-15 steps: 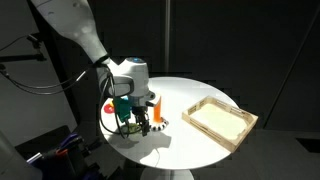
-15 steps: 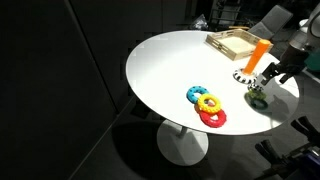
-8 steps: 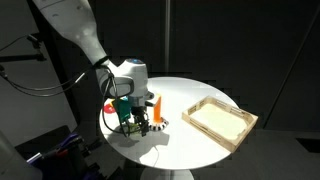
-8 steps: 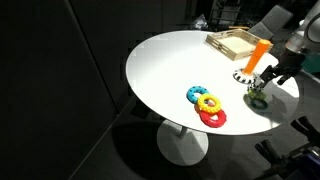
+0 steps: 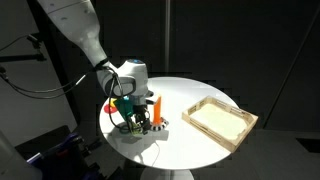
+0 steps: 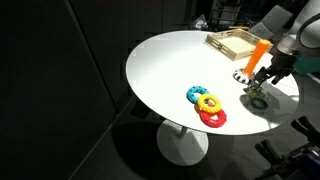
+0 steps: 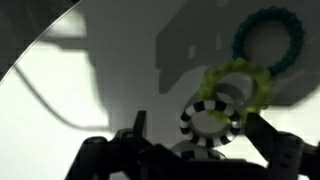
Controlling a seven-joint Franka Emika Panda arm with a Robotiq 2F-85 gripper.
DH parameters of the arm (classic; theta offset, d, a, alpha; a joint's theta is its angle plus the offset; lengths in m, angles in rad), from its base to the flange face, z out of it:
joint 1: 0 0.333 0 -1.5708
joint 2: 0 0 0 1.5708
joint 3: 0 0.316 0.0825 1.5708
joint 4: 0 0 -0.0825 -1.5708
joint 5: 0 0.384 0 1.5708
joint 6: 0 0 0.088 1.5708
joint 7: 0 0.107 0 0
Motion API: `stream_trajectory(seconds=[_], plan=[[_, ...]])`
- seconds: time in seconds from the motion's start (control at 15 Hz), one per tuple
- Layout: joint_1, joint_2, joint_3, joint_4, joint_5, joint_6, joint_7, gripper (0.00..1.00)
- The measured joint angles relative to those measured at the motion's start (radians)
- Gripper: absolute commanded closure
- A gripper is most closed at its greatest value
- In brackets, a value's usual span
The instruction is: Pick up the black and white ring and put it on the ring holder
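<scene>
Now | tool (image 7: 196,126) straddles black and white ring (image 7: 188,122) | tray (image 5: 208,131) near ring holder (image 5: 157,107)

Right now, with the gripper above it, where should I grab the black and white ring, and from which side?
From straight above. The black and white ring lies flat on the table, so only its outer rim offers a hold. The open gripper straddles it in the wrist view; closing across the rim should work. Mind the yellow-green ring close beside it.

White table (image 6: 160,70): wooden tray (image 6: 233,42), ring holder (image 6: 258,53), striped ring (image 6: 243,76), coloured rings (image 6: 207,105).
</scene>
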Motion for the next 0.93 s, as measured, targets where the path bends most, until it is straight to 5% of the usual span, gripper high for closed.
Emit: stream_trajectory(seconds=[0.93], plan=[[-0.005, 0.051, 0.036, 0.011, 0.026, 0.053, 0.000, 0.02]])
